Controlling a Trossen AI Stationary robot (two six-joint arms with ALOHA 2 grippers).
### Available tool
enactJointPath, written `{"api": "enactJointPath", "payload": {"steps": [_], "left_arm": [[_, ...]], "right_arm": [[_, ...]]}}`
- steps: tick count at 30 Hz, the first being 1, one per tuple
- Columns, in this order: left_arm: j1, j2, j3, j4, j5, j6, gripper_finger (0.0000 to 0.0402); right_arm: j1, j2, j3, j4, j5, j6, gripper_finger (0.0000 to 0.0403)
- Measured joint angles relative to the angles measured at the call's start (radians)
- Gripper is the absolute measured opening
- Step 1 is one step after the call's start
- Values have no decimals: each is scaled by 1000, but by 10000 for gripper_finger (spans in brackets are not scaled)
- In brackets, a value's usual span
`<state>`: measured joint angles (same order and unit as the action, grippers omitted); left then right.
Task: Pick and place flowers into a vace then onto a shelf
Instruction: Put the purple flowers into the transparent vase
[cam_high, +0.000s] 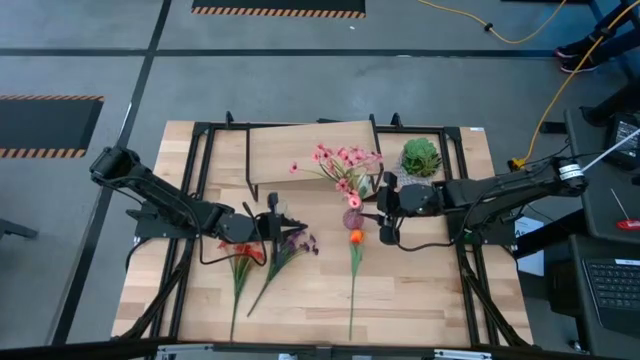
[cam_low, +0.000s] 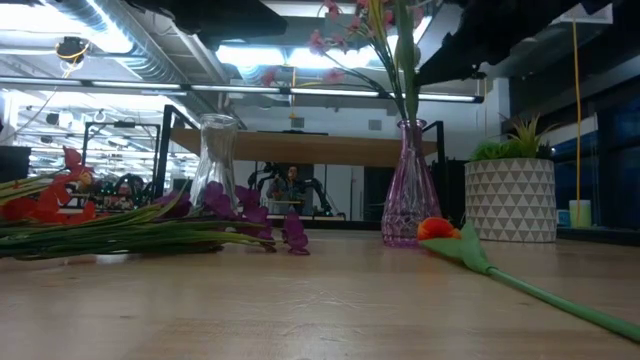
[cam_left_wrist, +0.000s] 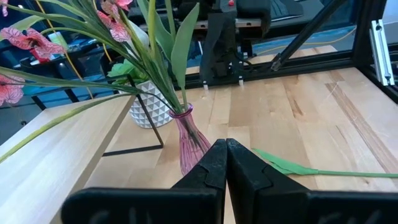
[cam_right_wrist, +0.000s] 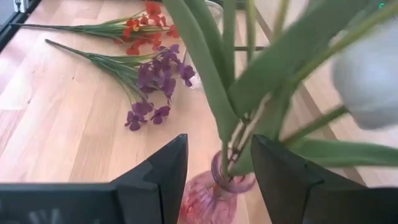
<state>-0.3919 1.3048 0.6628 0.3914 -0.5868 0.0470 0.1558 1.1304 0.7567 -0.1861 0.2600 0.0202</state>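
The right gripper (cam_right_wrist: 217, 171) hangs with its fingers apart just above the pink glass vase (cam_high: 353, 218), which stands in front of the shelf (cam_high: 300, 150) and holds the pink flowers (cam_high: 345, 162). The left gripper (cam_left_wrist: 226, 163), fingers pressed together, hovers over the red flowers (cam_high: 243, 258) and purple flowers (cam_high: 293, 243) lying on the table (cam_high: 420, 290). An orange flower (cam_high: 356, 238) lies just near of the vase.

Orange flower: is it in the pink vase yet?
No, the orange flower lies flat on the table in the high view, beside the pink vase, which holds the pink flowers and a white one.
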Motion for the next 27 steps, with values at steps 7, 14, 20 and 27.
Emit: {"api": "enactJointPath", "payload": {"steps": [7, 14, 20, 27], "left_arm": [[-27, -16, 0, -7, -2, 0, 4], [-60, -56, 0, -72, -20, -52, 4], [-102, -115, 1, -229, -20, -249, 4], [-134, -92, 121, -537, 2, -488, 3]], "right_arm": [[0, -94, 0, -103, 8, 69, 177], [21, -164, -11, -171, 16, 110, 145], [114, -184, -76, -90, 190, 105, 63], [187, -199, -217, 167, 211, 78, 11]]}}
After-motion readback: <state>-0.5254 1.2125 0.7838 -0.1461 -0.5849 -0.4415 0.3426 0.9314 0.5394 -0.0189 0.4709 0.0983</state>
